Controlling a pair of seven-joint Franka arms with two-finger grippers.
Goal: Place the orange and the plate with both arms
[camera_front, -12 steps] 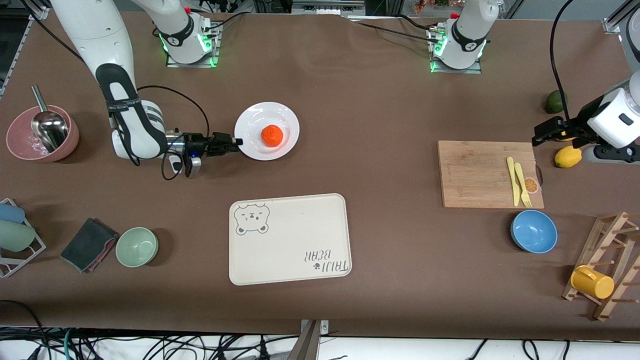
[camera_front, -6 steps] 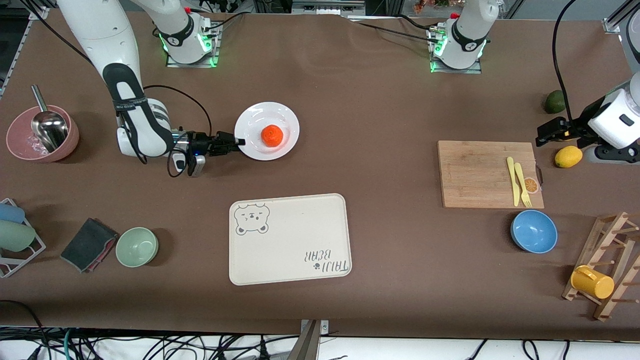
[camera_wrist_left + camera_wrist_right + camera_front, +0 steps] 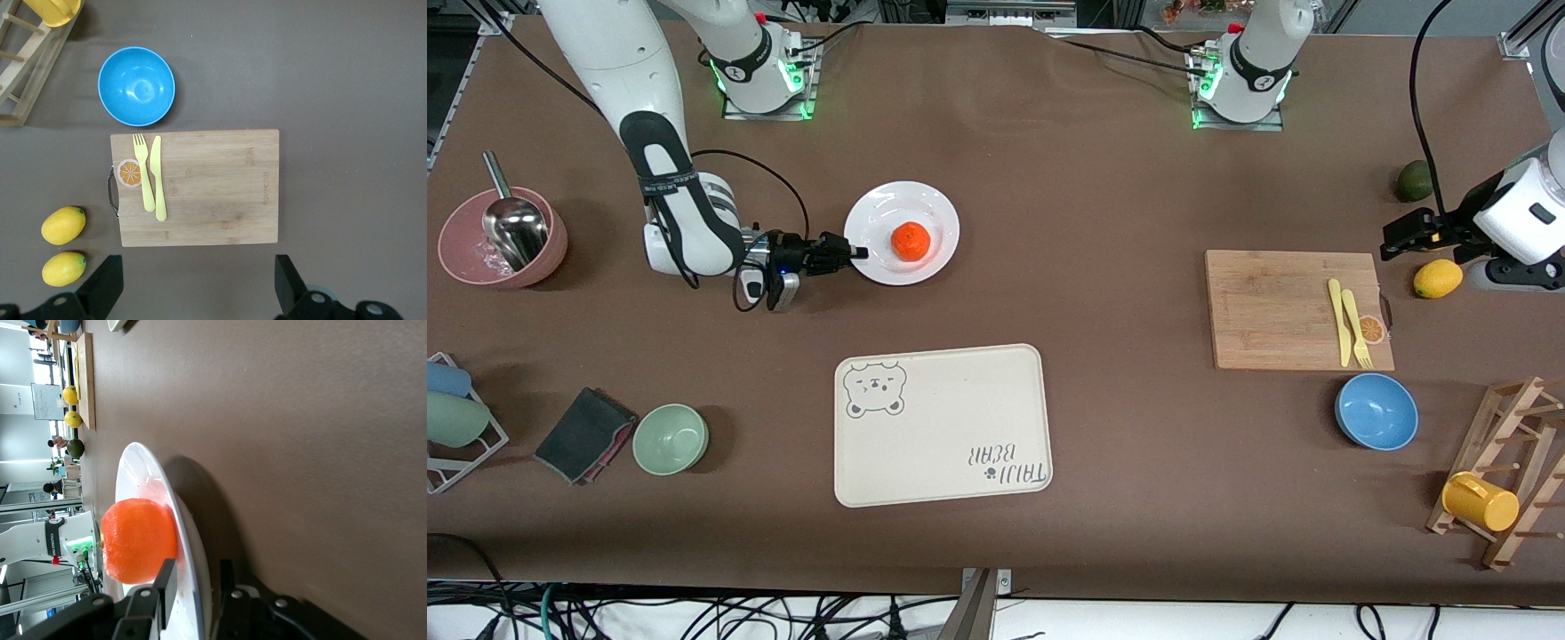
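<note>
The orange [image 3: 911, 241] sits in the middle of the white plate [image 3: 889, 209], which lies flat on the table toward the right arm's end. In the right wrist view the orange [image 3: 137, 540] rests on the plate [image 3: 143, 463] just ahead of the fingers. My right gripper [image 3: 858, 253] lies low at the plate's edge. Its jaws straddle the rim [image 3: 197, 577], one finger over the plate and one under it, with a thin gap on each side. My left gripper [image 3: 1405, 236] hangs open and empty [image 3: 197, 287] over bare table beside the lemons.
A beige bear tray [image 3: 943, 427] lies nearer the front camera than the plate. A cutting board [image 3: 1280, 307] with a yellow fork and knife, a blue bowl [image 3: 1376, 411], a lemon [image 3: 1437, 278] and a wooden rack [image 3: 1507, 471] fill the left arm's end. A green bowl [image 3: 671, 437] and pink bowl [image 3: 503, 236] stand at the right arm's end.
My right gripper has slid toward the plate, and its fingers have narrowed around the rim. Plate and orange have not moved. The left gripper has barely moved.
</note>
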